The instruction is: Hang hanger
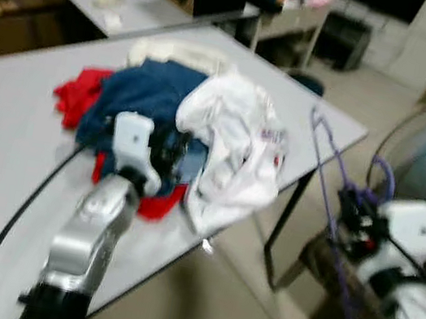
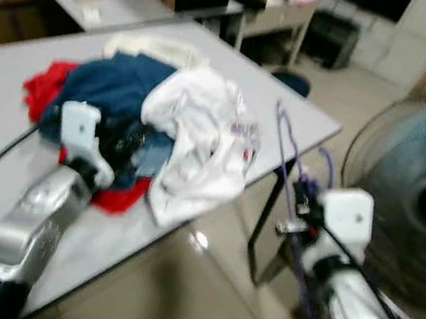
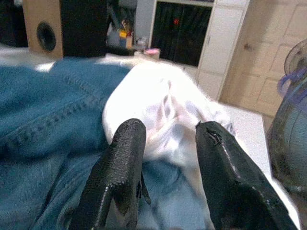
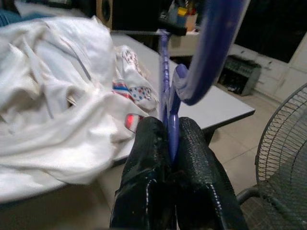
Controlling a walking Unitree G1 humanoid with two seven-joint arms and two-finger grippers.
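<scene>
Silver forearms fill the foreground of the head camera's left eye view: the left pincer (image 1: 167, 150) reaches over the grey desk (image 1: 3, 131) into a heap of clothes, while the right pincer (image 1: 351, 207) hangs off the desk's right side, carrying a purple hanger (image 1: 328, 173) out over the floor, probably to keep it clear of the pile. In the right eye view the same heap shows a white shirt (image 2: 199, 145) draped over a blue denim garment (image 2: 114, 88) and a red cloth (image 2: 40, 88), with a standing fan (image 2: 418, 191) just beyond the right arm. From the left wrist, two black fingers (image 3: 120, 167) stand apart with nothing between them, hovering just above the denim and aimed at the white shirt, seemingly ready to take it. From the right wrist, the fingers (image 4: 148, 167) are clamped tight on the hanger's thin purple stem near its hook, so it stands upright and free for dressing or hanging.
</scene>
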